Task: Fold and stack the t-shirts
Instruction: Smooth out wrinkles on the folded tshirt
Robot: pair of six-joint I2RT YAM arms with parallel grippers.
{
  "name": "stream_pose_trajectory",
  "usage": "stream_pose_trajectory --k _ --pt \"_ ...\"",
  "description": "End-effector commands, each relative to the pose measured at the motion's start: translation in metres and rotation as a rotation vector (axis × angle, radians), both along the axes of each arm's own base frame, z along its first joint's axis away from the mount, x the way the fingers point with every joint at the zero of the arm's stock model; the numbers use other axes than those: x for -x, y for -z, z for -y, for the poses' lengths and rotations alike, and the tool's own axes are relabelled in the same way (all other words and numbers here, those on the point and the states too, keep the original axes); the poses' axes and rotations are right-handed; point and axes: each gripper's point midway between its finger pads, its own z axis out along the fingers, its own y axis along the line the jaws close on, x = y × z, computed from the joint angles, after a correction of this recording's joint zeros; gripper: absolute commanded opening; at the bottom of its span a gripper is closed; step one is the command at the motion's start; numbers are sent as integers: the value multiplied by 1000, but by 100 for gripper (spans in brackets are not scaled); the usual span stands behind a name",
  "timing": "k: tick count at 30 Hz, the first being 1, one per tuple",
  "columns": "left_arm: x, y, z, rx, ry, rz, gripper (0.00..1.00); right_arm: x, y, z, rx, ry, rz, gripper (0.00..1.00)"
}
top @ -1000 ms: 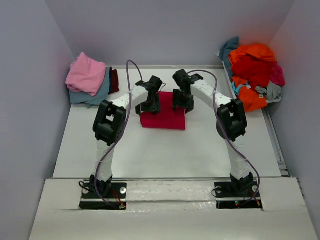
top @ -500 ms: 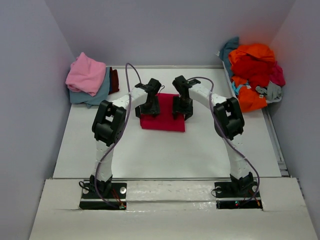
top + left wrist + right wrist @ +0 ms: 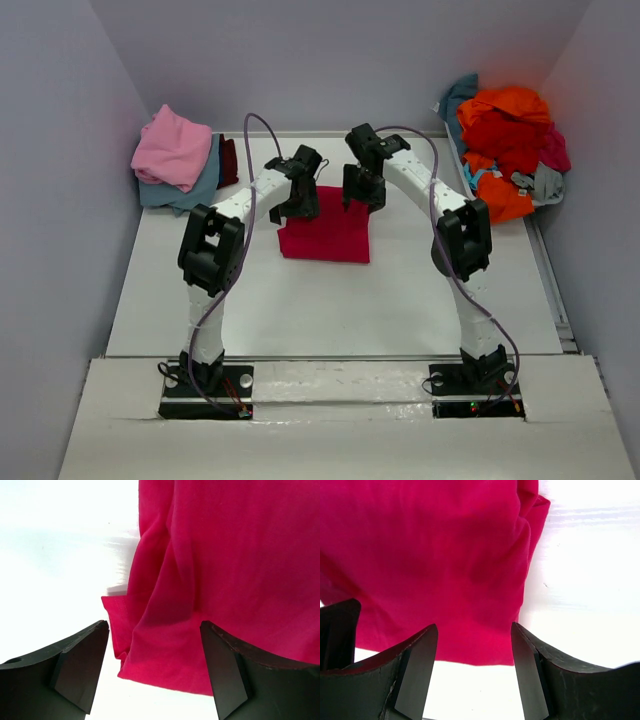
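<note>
A magenta-red t-shirt (image 3: 325, 238) lies folded into a rectangle mid-table. My left gripper (image 3: 297, 203) hovers open over its left edge. In the left wrist view the cloth (image 3: 225, 555) shows a rumpled folded edge, and nothing sits between the gripper's (image 3: 155, 667) fingers. My right gripper (image 3: 361, 190) hangs open over the shirt's right edge. The right wrist view shows the shirt's (image 3: 420, 555) edge and bare table under that gripper (image 3: 474, 672). Neither gripper holds the cloth.
A stack of folded tees sits at the back left, with pink (image 3: 172, 147) on top of dusty blue (image 3: 195, 187) and maroon (image 3: 229, 160). A loose heap of orange, red, teal and grey shirts (image 3: 505, 135) fills the back right corner. Walls close in on three sides.
Both grippers rose a little, staying over the shirt's left and right edges. Both stayed open, and the shirt lies as before.
</note>
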Motion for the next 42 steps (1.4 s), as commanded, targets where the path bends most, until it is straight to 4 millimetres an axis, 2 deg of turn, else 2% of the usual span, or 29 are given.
stream_pose_trajectory --k 1,7,10,13,18,23,28,33,42 --pt "-11 -43 5 55 13 100 85 5 -37 5 2 -17 51 66" --pt "-11 -37 7 53 10 83 85 10 -32 3 -11 -19 32 66" --pt "-12 -34 8 53 11 73 85 10 -29 -10 -77 -53 29 65" --pt "-14 -30 10 53 7 64 85 12 -18 -18 -107 -68 1 63" --pt "-15 -27 11 76 3 52 85 12 -5 -18 -99 -66 -23 61" --pt "-11 -15 11 121 9 18 85 20 21 -14 -78 -68 -68 60" --pt "0 5 -3 138 -17 -38 85 34 56 -13 -79 -69 -145 60" --pt "9 15 -15 117 -38 -55 85 42 76 -12 -74 -70 -187 59" --pt "20 27 -19 132 -54 -87 85 41 82 -13 -74 -86 -195 59"
